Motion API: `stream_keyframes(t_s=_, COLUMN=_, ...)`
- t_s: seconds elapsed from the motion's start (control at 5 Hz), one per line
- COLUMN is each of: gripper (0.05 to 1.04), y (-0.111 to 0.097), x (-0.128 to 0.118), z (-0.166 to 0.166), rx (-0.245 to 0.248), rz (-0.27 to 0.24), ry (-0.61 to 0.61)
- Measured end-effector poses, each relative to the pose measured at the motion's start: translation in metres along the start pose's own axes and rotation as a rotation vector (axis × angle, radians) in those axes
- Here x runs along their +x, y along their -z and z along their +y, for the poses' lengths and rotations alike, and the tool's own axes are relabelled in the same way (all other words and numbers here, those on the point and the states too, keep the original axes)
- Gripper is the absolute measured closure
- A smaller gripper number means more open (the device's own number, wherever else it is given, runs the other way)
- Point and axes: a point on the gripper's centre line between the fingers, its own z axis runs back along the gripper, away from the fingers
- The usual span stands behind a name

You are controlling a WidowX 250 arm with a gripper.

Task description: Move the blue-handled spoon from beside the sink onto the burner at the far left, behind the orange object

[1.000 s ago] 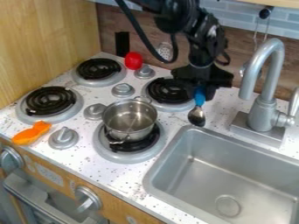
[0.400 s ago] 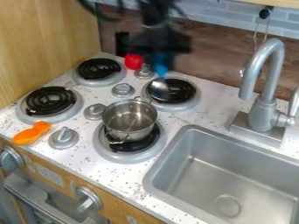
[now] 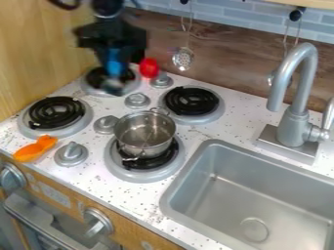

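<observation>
Fingers (image 3: 129, 54) clamping blue-handled spoon (image 3: 114, 67)

Orange item (image 3: 36, 149) lying near surface's (image 3: 98, 181) front edge; spoon hanging over rear left burner (image 3: 92, 90); pot (image 3: 145, 133) sitting on front right burner (image 3: 118, 168); red item (image 3: 149, 68) resting behind.

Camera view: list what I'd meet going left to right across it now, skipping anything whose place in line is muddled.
Orange object → blue-handled spoon held in the jaws → red object → hanging perforated utensil → faucet.
</observation>
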Motion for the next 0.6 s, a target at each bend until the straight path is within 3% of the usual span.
stream_keyframes(t_s=0.2, gripper=0.659, y=0.022, x=0.006, z=0.048, rx=0.094, rz=0.033, ry=-0.051)
stream_keyframes(t_s=0.6, gripper=0.659, y=0.089, x=0.022, z=0.113, rx=0.165, rz=0.071, ry=-0.057)
